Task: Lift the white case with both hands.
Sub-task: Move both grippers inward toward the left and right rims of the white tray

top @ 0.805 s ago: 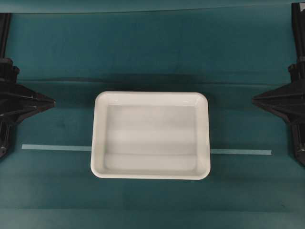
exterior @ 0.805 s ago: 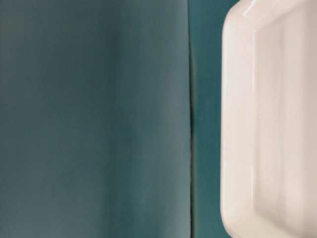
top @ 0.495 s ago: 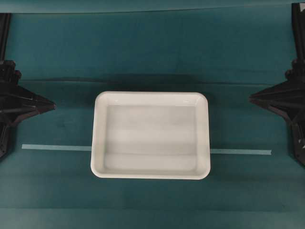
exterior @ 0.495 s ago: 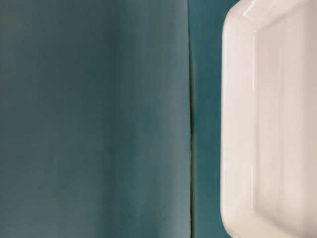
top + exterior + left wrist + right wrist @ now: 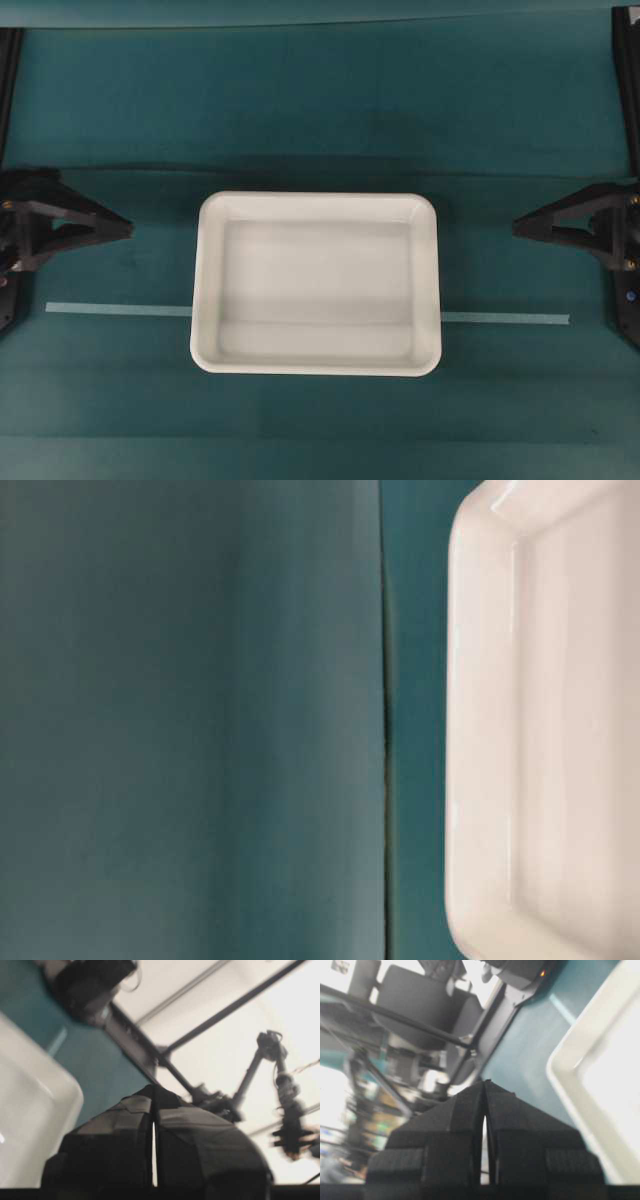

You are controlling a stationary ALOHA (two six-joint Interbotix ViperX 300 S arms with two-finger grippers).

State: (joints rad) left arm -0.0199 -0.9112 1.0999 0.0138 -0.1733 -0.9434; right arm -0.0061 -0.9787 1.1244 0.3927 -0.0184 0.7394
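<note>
Both our grippers stand with their finger pairs pressed together, holding nothing: the left gripper (image 5: pixel 128 229) at the left edge of the overhead view, the right gripper (image 5: pixel 517 227) at the right edge, each tapering to a black point aimed inward. We count two grippers, one white case (image 5: pixel 316 284), one tape strip (image 5: pixel 118 310) and one teal cloth (image 5: pixel 320 110) covering the table.

From the left wrist view the left gripper (image 5: pixel 153 1091) shows matte black fingers meeting at the tip with only a hairline of light between them lower down; the right gripper (image 5: pixel 485 1082) looks the same, its finger bases ribbed.

Our white case is a shallow rectangular tray of glossy plastic with rounded corners, a raised rim and a flat inside. It lies flat on the cloth midway between our grippers, well apart from both, each point facing the upper half of a short side. Pale and thin, the tape strip runs level across the cloth and passes under the case. A crease crosses the cloth just behind the case.
</note>
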